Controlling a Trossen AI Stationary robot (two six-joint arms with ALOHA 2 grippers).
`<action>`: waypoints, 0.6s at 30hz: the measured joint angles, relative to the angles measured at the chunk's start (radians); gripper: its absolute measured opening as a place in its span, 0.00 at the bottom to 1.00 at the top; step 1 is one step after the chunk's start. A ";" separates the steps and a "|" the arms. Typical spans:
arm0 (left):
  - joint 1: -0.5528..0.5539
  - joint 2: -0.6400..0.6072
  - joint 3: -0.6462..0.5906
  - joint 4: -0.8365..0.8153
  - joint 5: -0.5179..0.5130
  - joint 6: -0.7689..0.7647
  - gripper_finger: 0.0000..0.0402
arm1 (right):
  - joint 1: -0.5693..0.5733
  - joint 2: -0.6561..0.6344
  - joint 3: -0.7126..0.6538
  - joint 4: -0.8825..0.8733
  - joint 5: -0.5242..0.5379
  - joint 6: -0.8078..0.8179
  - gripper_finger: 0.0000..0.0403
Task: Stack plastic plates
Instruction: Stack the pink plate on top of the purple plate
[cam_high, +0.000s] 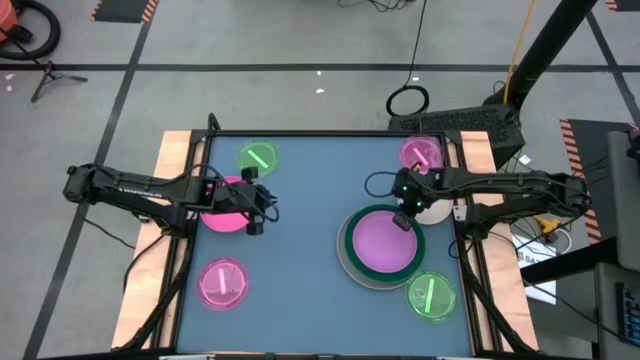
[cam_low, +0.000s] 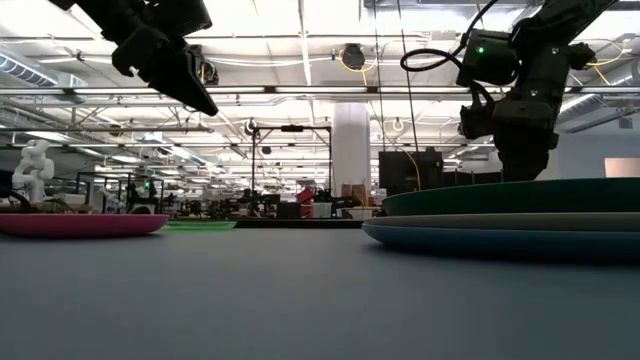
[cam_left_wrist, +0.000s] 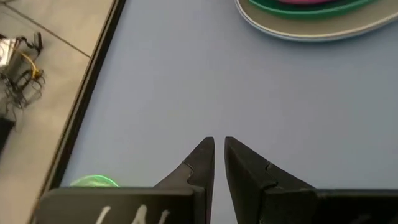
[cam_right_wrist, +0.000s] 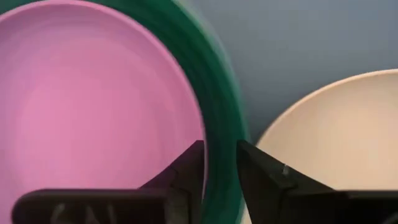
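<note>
Right gripper (cam_high: 404, 220), fingers near-closed and empty over the stack's (cam_high: 381, 245) green rim near the table's (cam_high: 300, 250) right edge, could nudge the cream plate (cam_high: 434, 208) alongside; left gripper (cam_high: 254, 212), closed, empty, hovers beside the pink plate (cam_high: 222, 205).

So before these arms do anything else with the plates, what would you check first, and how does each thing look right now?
1. Stack tidy: round lilac plastic plate sits centred inside the green plastic plate, on a larger grey-white plate. Ok.
2. Right gripper clear of the stack: it hangs over the stack's rim, fingers nearly closed, holding nothing. Ok.
3. Left gripper free: raised off the blue table, empty. Ok.
4. Next plate reachable: bright pink plate lies partly under the left arm. Cannot tell.
5. Cream plate beside the stack, whether it touches the stack's rim. Cannot tell.
6. Small translucent plates remain scattered, unstacked. Not ok.
</note>
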 joint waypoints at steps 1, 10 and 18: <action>0.000 0.000 0.000 0.000 0.000 -0.020 0.12 | 0.000 0.000 0.000 0.000 0.016 -0.001 0.24; -0.017 0.020 0.000 -0.091 0.000 -0.302 0.12 | 0.000 -0.055 0.000 0.008 0.047 -0.015 0.24; -0.041 0.087 -0.001 -0.144 0.000 -0.508 0.12 | 0.000 -0.175 0.000 -0.022 0.047 0.012 0.26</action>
